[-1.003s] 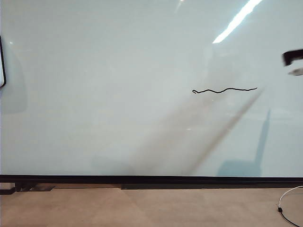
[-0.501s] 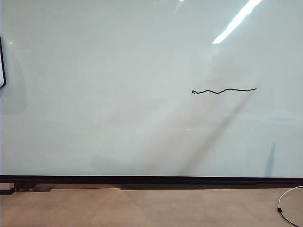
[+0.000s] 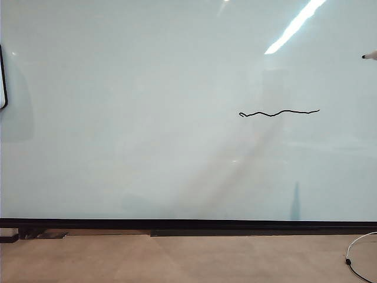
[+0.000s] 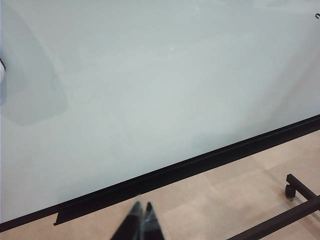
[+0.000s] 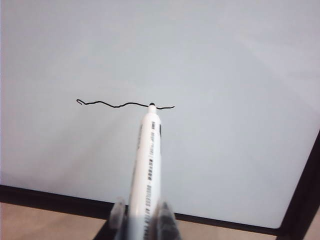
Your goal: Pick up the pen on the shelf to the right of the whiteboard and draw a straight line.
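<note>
In the right wrist view the right gripper (image 5: 140, 216) is nearest, its two fingers (image 5: 118, 212) clenched on the lower barrel of the pen (image 5: 146, 165), one on each side. The white barrel with its dark print runs straight out from between the jaws, and the small black tip points at the whiteboard (image 5: 225, 75); whether the tip touches the board cannot be told. Beyond the tip lies the straight line (image 5: 120, 104), a thin, slightly wavy black stroke with a small hook at its far end, and in this view the tip overlaps the stroke near its plain end. In the exterior view only the pen's tip (image 3: 370, 56) shows, poking in at the right edge, higher than the stroke (image 3: 280, 112) and well apart from it. In the left wrist view the left gripper (image 4: 141, 210) has its two dark fingertips (image 4: 134, 211) pressed together with nothing between them, over the tan floor (image 4: 210, 200) in front of the black strip (image 4: 175, 172) along the board's lower edge. A black wheeled frame (image 4: 295, 187) stands on the floor nearby.
</note>
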You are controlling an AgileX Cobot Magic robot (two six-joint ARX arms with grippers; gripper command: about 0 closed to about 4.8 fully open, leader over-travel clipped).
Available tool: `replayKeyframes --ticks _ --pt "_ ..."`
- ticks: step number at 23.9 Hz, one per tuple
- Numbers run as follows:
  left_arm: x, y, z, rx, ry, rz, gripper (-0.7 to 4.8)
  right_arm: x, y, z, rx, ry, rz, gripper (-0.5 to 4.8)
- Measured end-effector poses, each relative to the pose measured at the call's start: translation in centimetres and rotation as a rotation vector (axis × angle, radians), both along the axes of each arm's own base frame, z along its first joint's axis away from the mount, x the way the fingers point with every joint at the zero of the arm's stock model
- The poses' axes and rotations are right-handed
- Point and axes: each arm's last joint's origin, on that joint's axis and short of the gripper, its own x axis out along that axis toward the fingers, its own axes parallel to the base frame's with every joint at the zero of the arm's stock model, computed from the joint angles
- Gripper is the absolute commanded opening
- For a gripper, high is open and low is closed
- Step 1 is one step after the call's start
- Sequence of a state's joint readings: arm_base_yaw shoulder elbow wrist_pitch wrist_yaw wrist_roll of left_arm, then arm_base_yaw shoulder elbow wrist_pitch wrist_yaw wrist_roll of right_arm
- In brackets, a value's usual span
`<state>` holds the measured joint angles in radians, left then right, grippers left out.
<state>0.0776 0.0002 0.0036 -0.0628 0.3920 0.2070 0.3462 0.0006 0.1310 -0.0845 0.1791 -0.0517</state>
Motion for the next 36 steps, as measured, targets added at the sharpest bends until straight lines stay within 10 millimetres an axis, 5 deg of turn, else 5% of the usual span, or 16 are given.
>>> replayKeyframes --ticks 4,21,36 --pt "0.0 0.0 0.0 0.002 -0.001 -0.001 -0.05 0.5 0.3 -1.5 -0.019 -0.018 0.038 -0.06" --pt "0.0 0.0 0.0 0.01 -0.003 -0.014 -0.05 0.8 0.6 -2.4 -0.112 -0.082 0.089 -0.06" --pt "0.0 0.0 0.0 0.016 -0.005 -0.015 -0.05 0.8 0.4 -2.0 -0.124 -0.129 0.039 -0.06"
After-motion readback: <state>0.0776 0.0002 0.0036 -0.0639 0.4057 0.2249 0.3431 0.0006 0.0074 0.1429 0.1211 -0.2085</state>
